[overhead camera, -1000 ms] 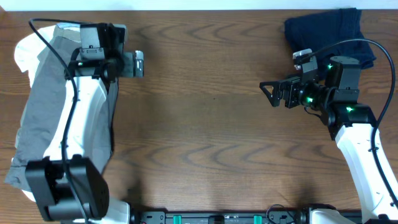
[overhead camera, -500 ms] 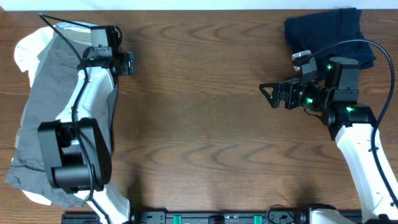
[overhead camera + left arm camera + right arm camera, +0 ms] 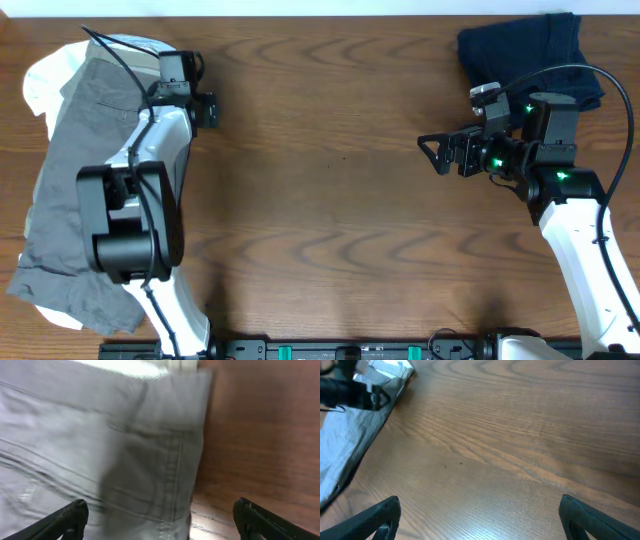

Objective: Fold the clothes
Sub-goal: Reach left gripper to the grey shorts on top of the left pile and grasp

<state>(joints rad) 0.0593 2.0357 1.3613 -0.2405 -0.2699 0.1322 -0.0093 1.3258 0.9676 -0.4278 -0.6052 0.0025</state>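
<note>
The clothes lie in two places. Dark grey shorts (image 3: 70, 190) are spread at the table's left over a white piece (image 3: 40, 80), and a navy piece (image 3: 530, 50) sits at the back right. My left gripper (image 3: 190, 95) hangs open above the shorts' right edge near the back. In the left wrist view the grey shorts (image 3: 125, 445) fill the left side, their stitched corner lies between the wide-apart jaws of the left gripper (image 3: 162, 527), and nothing is gripped. My right gripper (image 3: 437, 152) stands open over bare wood, as the right wrist view of it (image 3: 482, 525) also shows.
The wooden table (image 3: 330, 200) stretches between the two arms. The left arm's white link (image 3: 140, 170) lies across the grey shorts. The right arm's cable (image 3: 580, 70) loops over the navy piece. In the right wrist view the grey shorts (image 3: 350, 445) show far left.
The left gripper has swung from pointing right over the wood back to the left, onto the shorts' edge, and its jaws have narrowed slightly. The right arm has not moved.
</note>
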